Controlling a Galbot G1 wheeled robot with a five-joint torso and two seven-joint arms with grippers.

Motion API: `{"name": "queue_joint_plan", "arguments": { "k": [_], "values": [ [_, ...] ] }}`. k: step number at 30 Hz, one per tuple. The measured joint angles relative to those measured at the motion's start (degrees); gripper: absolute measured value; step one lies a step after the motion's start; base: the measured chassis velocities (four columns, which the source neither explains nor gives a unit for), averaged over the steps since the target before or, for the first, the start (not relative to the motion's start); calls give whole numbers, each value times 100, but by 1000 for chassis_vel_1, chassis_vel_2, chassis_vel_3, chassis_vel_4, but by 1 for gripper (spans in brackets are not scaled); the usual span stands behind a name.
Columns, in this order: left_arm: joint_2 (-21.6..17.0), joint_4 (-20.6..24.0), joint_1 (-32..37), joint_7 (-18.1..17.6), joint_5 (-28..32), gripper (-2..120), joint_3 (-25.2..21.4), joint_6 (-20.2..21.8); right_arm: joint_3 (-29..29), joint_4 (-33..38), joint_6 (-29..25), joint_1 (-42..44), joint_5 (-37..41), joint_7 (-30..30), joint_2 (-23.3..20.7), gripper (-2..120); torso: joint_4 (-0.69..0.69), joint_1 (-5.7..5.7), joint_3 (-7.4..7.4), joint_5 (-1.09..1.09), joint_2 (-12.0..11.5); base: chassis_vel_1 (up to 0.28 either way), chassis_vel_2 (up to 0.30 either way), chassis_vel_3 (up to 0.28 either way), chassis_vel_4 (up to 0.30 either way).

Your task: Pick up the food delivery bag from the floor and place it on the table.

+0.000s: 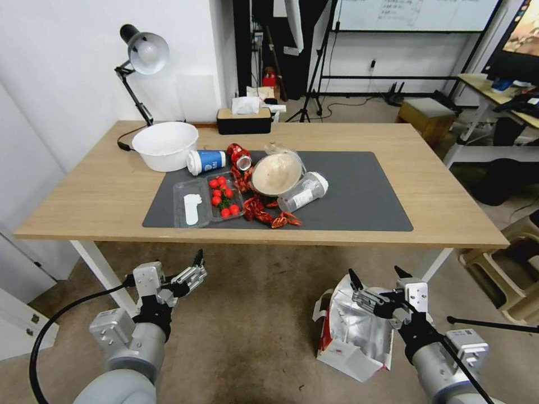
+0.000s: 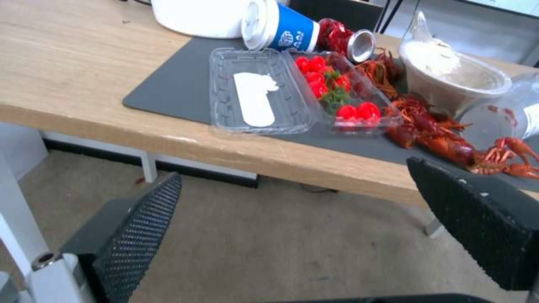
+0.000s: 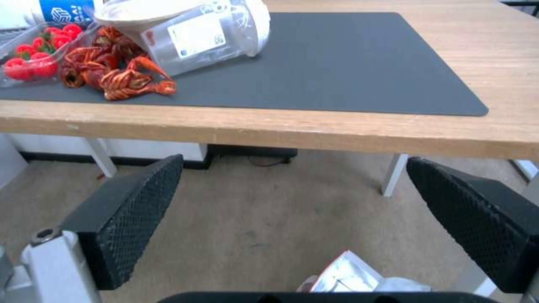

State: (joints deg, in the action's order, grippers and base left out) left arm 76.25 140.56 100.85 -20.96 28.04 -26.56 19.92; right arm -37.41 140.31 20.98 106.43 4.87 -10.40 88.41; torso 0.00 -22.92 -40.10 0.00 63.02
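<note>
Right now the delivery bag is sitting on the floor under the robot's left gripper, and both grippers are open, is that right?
Not quite. The food delivery bag sits on the floor under the right gripper, not the left gripper, as the head view shows. Both grippers are open.

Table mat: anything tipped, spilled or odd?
Yes. On the mat, the blue cup, red can and clear cup lie on their sides; crayfish lie loose on it. The food delivery bag sits crumpled on the floor.

Head camera looks down over the table [image 1: 101, 196]; both low wrist cameras face its front edge, sharing the mat [image 3: 348, 63].
</note>
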Motion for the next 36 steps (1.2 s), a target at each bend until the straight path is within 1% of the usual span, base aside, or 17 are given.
{"name": "queue_joint_plan", "arguments": {
  "k": [7,10,12,15,17,18,19,23,24,27,28,30,31,34,36],
  "values": [
    [4,-4,5,29,-9,100,-15,-25,0,-13,-19,3,-2,15,1,100,0,2,3,-1,-5,0,0,0,0],
    [8,-2,7,29,-16,100,-15,-18,7,-16,-29,6,-10,16,20,100,0,51,61,0,-116,0,0,0,0],
    [8,-2,8,29,-16,100,-15,-20,8,-16,-30,6,-11,16,21,100,0,63,74,-1,-141,0,0,0,0],
    [11,-6,4,21,-21,100,-12,-32,13,-19,-33,9,-20,16,30,100,0,154,195,-1,-353,0,0,0,0],
    [10,-7,3,18,-22,100,-12,-33,13,-19,-33,7,-20,15,30,100,0,167,212,0,-385,0,0,0,0],
    [10,-8,1,13,-26,100,-12,-34,14,-19,-33,7,-22,14,32,100,0,211,268,0,-482,0,0,0,0],
    [10,-8,1,13,-26,100,-12,-34,14,-19,-33,7,-22,14,32,100,0,211,268,0,-482,0,0,0,0],
    [14,-8,2,18,-118,100,-17,-33,17,-23,-32,6,-24,12,36,100,0,317,405,0,-724,0,0,0,0],
    [14,-8,2,18,-118,100,-17,-33,17,-23,-32,6,-24,12,36,100,0,317,405,0,-724,0,0,0,0],
    [20,-29,2,20,-128,100,-9,-33,18,-28,-30,7,-24,11,38,100,0,383,492,0,-875,0,0,0,0],
    [20,-29,2,20,-128,100,-9,-33,18,-28,-30,7,-24,11,38,100,0,383,492,0,-875,0,0,0,0],
    [24,-35,-3,21,-142,100,-6,-33,18,-32,-27,5,-24,6,37,100,0,429,554,0,-983,0,0,0,0],
    [24,-35,-3,21,-142,100,-6,-33,18,-32,-27,5,-24,6,37,100,0,429,554,0,-983,0,0,0,0],
    [22,-55,-3,21,-171,100,1,-33,26,-38,-25,19,-23,1,43,100,0,485,626,0,-1112,0,0,0,0],
    [19,-59,-4,23,-176,100,5,-33,29,-39,-25,23,-25,-1,50,100,0,497,640,0,-1137,0,0,0,0]
  ]
}}
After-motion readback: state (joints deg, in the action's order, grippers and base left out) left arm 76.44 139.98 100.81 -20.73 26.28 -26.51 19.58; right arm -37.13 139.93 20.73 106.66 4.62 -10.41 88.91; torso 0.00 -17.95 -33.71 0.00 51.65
